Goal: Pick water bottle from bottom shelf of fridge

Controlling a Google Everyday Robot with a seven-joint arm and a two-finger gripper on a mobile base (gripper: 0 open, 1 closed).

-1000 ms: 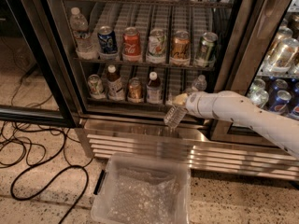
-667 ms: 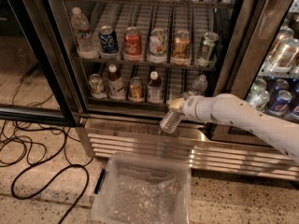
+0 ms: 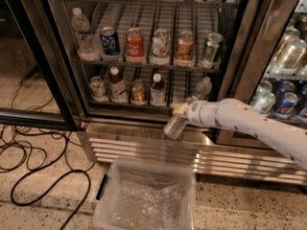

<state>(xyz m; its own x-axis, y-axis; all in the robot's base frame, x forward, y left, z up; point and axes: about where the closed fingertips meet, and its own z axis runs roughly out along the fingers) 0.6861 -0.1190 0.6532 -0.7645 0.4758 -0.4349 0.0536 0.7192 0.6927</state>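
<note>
The small clear ribbed plastic water bottle is gripped tilted near its cap by the closed fingers of the white gripper, outside the stainless-steel fridge, and may be dropped if that shallow hold is jolted.

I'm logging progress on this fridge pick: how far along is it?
Done: the water bottle is off the bottom shelf and outside the fridge, tilted in front of the base grille. In hand: the gripper holds it near its top. Left: little, probably just carrying it clear; a clear bin sits on the floor below.
</note>
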